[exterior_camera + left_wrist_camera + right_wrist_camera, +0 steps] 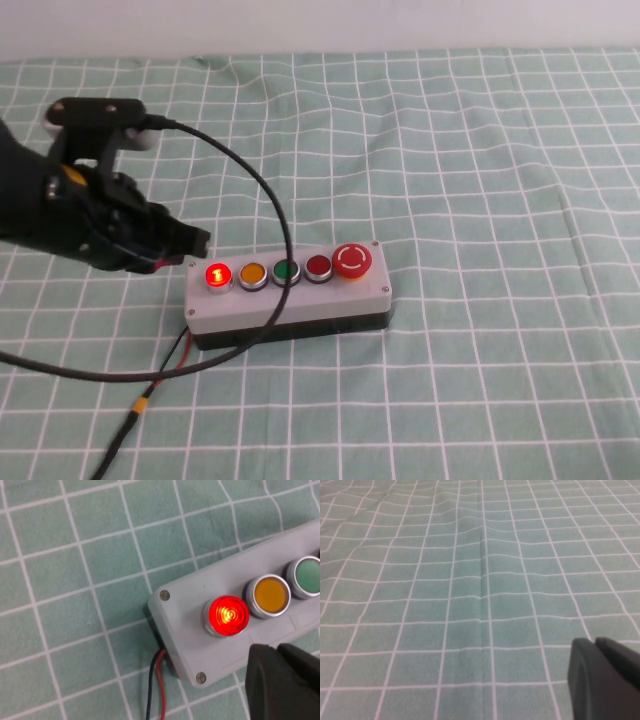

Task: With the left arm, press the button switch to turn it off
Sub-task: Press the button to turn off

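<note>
The button switch (216,275) is lit bright red, the leftmost of five buttons on a grey box (290,298). In the left wrist view it glows red (228,615) with a silver ring. My left gripper (192,243) is shut and empty, its tip just left of and slightly above the lit button, not touching it. In the left wrist view its black tip (272,652) hangs close beside the button. My right gripper (595,647) is shut over bare cloth; it does not show in the high view.
On the box, an orange button (252,274), a green one (286,271), a dark red one (318,267) and a large red mushroom button (352,261) follow to the right. A black cable (270,190) arcs over the box. Red and black wires (156,685) leave its left end. Green checked cloth (480,180) covers the table.
</note>
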### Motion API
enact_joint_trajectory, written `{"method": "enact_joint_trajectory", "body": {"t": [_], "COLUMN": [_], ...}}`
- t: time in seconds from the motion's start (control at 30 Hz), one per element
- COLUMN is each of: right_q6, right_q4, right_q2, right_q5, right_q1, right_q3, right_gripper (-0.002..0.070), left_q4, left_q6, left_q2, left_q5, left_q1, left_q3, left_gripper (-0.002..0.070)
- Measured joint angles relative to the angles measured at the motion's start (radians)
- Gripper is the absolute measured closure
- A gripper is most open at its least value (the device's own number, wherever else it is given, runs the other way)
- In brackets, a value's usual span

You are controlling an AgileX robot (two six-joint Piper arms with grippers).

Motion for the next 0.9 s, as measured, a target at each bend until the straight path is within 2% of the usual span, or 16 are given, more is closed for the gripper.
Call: {"method": "enact_joint_trajectory", "body": {"t": [0.23, 0.9], "right_q6": [0.0, 0.0], "right_q4": [0.0, 0.0], "right_q2": [0.0, 0.0], "right_q5": [0.0, 0.0], "right_q1": [0.0, 0.0], "right_q3": [0.0, 0.0], "right_gripper": [0.0694, 0.0694], "left_q4": [-0.007, -0.008], "left_q6": [0.002, 0.023], "left_q2": [0.1, 0.225], "left_q5": [-0.053, -0.156], "left_q1": [-0.044, -0.044], "left_q3": [-0.011, -0.022], "left_gripper": [0.0677, 0.0677]}}
